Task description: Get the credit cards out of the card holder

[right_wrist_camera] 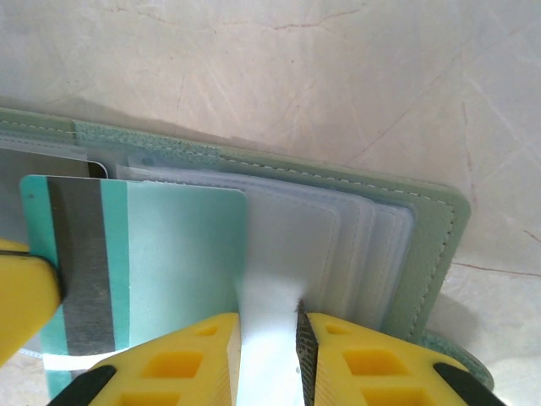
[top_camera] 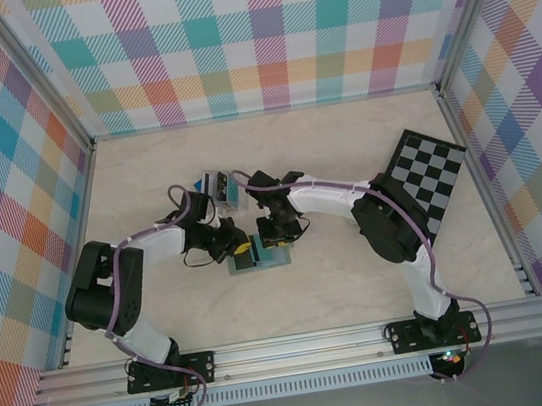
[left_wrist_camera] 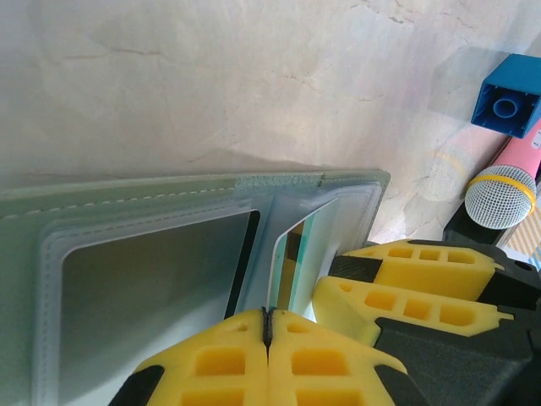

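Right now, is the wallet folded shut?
No, the wallet lies open on the table, its inner pockets facing up and a teal card showing.

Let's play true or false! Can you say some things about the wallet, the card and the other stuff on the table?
1. A teal card sticks out of the wallet. True.
2. The wallet is folded shut. False: it lies open, with its inside pockets showing.
3. The left gripper is pinching the teal card. True.
4. The block near the microphone is red. False: it is blue.
5. The checkered board lies on the left side of the table. False: it lies on the right side.
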Controlling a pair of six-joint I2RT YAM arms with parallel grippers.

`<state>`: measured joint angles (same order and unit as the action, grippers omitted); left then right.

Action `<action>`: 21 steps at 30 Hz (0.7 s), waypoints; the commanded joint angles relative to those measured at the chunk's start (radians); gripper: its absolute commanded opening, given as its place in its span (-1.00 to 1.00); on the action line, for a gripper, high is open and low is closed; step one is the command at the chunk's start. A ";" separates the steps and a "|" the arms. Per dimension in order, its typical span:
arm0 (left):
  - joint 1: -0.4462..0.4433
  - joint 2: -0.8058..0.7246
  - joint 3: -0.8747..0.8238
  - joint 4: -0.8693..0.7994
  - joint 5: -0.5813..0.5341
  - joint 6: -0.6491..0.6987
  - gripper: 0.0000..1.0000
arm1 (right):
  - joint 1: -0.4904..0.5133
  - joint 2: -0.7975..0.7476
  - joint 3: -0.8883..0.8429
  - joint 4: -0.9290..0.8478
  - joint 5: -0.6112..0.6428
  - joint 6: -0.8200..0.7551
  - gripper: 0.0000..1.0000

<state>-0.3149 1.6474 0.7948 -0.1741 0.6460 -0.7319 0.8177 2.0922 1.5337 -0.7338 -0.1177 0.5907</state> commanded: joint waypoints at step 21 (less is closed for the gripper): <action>0.121 -0.213 0.034 -0.244 0.018 0.182 -1.00 | -0.104 -0.264 -0.221 0.311 -0.310 0.033 -0.04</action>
<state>-0.2062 1.4715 0.7986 -0.3840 0.6189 -0.5747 0.7383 1.8603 1.3529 -0.5308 -0.2977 0.5995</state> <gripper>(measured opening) 0.040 0.470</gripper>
